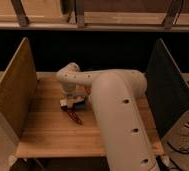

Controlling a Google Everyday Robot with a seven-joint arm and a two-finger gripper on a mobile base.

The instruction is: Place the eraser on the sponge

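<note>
My gripper point(73, 96) hangs below the bent white wrist point(70, 75), low over the left middle of the wooden table point(48, 135). A small pale block with a dark top, seemingly part of the gripper point(64, 103), shows at the gripper's left side. A bluish patch beside it, seemingly the sponge point(80, 101), is mostly hidden by my arm. I cannot tell whether the gripper touches or holds the sponge.
A dark red elongated object point(76, 118) lies on the table just in front of the gripper. A tan panel point(15, 90) walls the left side and a dark panel point(165, 90) the right. My thick white arm point(120, 120) covers the table's right middle.
</note>
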